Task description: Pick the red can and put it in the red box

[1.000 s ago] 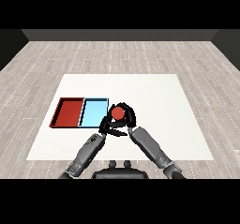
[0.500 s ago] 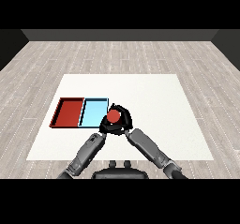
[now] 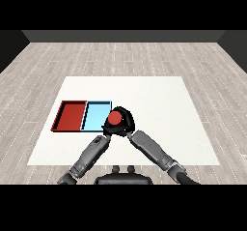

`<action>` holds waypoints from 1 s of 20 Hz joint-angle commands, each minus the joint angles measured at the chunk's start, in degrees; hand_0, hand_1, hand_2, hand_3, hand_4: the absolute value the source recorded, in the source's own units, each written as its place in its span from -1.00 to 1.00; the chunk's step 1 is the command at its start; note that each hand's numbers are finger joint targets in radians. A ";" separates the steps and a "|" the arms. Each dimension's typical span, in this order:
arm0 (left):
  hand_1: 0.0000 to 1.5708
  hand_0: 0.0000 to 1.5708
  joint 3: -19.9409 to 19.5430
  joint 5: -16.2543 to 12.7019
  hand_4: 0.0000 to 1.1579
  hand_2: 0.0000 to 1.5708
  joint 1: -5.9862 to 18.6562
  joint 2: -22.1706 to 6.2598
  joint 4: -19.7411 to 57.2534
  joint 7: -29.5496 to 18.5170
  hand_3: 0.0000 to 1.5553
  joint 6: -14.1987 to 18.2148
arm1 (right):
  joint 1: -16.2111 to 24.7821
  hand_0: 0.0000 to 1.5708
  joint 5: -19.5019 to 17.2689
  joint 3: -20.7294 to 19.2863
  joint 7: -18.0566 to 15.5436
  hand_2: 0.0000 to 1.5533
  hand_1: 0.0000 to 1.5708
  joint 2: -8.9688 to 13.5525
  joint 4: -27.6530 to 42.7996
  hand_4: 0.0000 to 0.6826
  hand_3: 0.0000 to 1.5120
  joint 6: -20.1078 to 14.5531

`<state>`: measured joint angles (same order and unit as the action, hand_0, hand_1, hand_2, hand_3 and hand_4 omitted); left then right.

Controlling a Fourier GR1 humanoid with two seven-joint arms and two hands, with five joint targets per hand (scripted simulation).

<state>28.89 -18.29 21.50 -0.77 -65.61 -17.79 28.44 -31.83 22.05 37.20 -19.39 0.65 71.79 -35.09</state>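
Plainly unlabelled, the red can (image 3: 115, 119) sits gripped in the right robot hand (image 3: 126, 121).

Two grey segmented forearms; black right hand (image 3: 126, 121); black left hand (image 3: 106, 130)

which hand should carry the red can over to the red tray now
The right hand: its fingers are curled round the red cylindrical can, near the light blue tray. The left hand holds nothing.

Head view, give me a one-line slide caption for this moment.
Right hand curled round the red can beside the light blue tray, red tray farther left.
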 commanded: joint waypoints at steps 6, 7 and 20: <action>1.00 1.00 0.22 0.85 0.75 0.93 2.47 0.73 -1.65 0.08 0.81 9.25 | 1.65 0.85 1.24 1.38 -1.49 0.86 0.85 -0.62 0.85 0.80 0.82 -0.35; 1.00 1.00 -1.02 2.47 0.65 0.93 -3.38 0.37 -4.44 -1.36 0.82 7.42 | -1.55 0.83 0.23 -1.14 2.13 0.85 0.83 -0.62 0.23 0.81 0.82 0.10; 1.00 1.00 -2.10 4.40 0.93 0.95 2.34 0.75 -2.09 1.06 0.87 9.96 | 0.42 -1.00 -0.71 -0.24 -1.31 -1.00 -1.00 -0.63 -2.93 -1.00 -1.00 1.39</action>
<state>28.07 -14.34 21.86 -0.43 -67.79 -17.49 37.49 -31.10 20.37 36.75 -18.10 0.24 72.60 -34.34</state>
